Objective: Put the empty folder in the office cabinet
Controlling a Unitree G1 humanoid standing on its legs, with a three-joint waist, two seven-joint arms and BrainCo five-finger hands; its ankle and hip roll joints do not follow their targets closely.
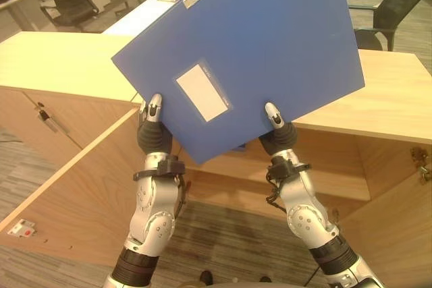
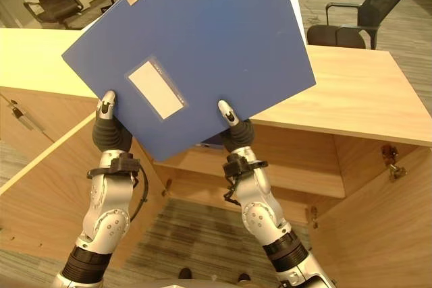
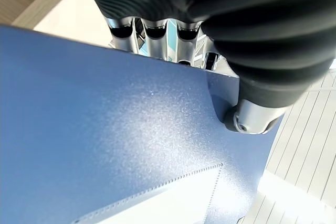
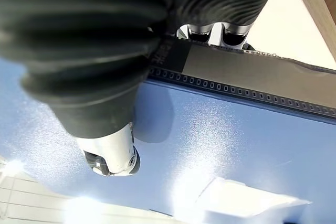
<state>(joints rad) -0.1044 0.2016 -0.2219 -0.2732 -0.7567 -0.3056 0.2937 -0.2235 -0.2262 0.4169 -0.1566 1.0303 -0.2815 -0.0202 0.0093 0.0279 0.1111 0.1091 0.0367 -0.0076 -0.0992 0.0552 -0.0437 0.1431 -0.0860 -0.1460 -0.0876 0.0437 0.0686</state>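
1. The blue folder (image 1: 250, 45) is held up in front of the head camera, above the open cabinet (image 1: 324, 180), and is tilted. It is pinched at its lower edge by the left hand (image 1: 152, 129) and the right hand (image 1: 278, 131), each with the thumb on the near face and the fingers behind.
2. Both grips are set close to one edge, so the folder could be levered out of the pinch by its own weight if it is swung quickly.
3. The shelf opening is largely hidden by the folder; the cabinet top (image 1: 391, 106) or the open door (image 1: 74, 187) could be struck on the way down.
4. Because of the tilt, a corner could be caught on the shelf edge.
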